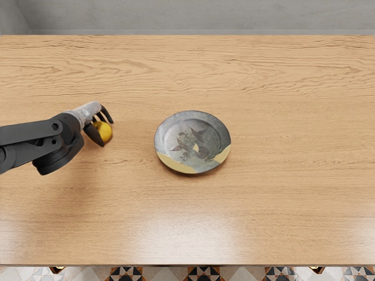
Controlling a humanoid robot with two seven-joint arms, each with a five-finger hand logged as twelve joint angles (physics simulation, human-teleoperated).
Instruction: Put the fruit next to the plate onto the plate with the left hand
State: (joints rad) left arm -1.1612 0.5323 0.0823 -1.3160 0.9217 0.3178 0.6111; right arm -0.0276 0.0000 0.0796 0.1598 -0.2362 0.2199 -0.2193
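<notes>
left robot hand (95, 122) in from 9 o'clock | fingers curled around round yellow fruit (105, 133) | grey round plate (166, 136) at fruit's 3 o'clock, apart

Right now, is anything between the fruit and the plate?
Nothing visible. The left hand is curled around the fruit, and only table shows between it and the plate to its right.

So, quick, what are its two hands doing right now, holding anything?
Left hand: closed around the yellow fruit, left of the plate.
Right hand: out of view, so it cannot be told.
</notes>
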